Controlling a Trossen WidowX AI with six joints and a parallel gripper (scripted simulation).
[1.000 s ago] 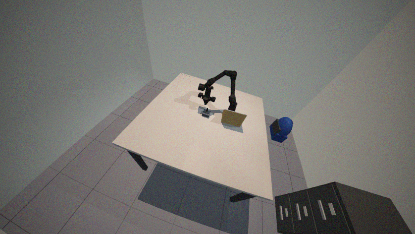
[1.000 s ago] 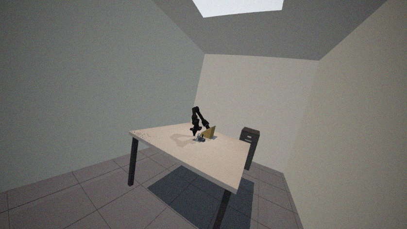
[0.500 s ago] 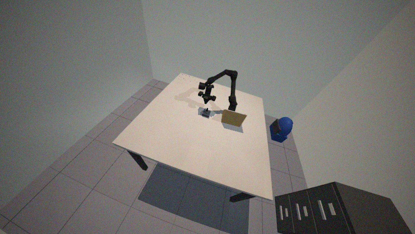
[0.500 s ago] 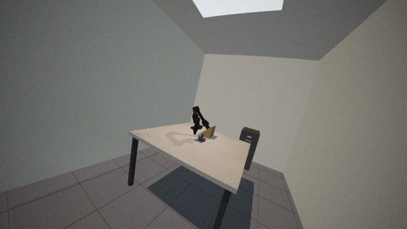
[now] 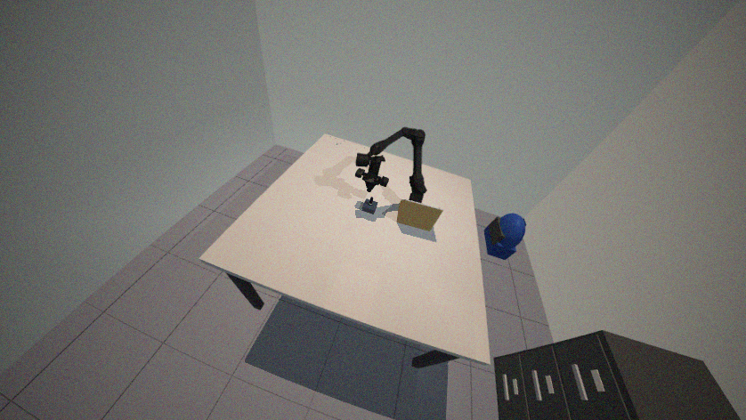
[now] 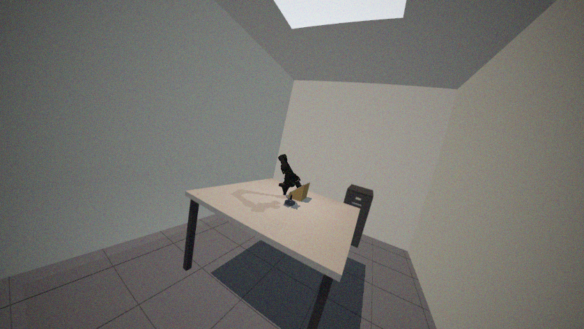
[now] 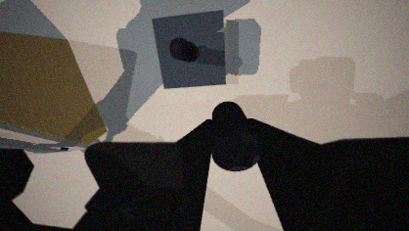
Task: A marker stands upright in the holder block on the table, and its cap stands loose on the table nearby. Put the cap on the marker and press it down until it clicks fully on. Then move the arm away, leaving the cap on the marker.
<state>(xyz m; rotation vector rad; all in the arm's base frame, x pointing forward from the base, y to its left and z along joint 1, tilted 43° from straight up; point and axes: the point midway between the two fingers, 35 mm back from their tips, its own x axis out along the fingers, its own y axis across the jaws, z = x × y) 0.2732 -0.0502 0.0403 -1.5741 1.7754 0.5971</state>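
The dark marker (image 5: 370,200) (image 7: 184,49) stands upright in the blue-grey holder block (image 5: 367,209) (image 6: 289,202) (image 7: 201,73) on the table, its top bare. My gripper (image 5: 369,189) (image 6: 284,193) (image 7: 229,124) is shut on the black cap (image 7: 236,152), which shows between the fingertips in the wrist view. The cap is raised off the table. In the wrist view the marker and block lie beyond the cap, up and to the left. In the top view the fingertips are a little above the marker. The cap's lower end is too small to make out in the top and exterior views.
A yellow-brown slanted panel (image 5: 418,215) (image 6: 301,192) (image 7: 44,88) stands on the table (image 5: 334,261) (image 6: 261,220) beside the block, near the arm's base. The arm's shadow falls across the table. A blue object (image 5: 511,230) and a dark cabinet (image 5: 569,381) are beyond the table's edges.
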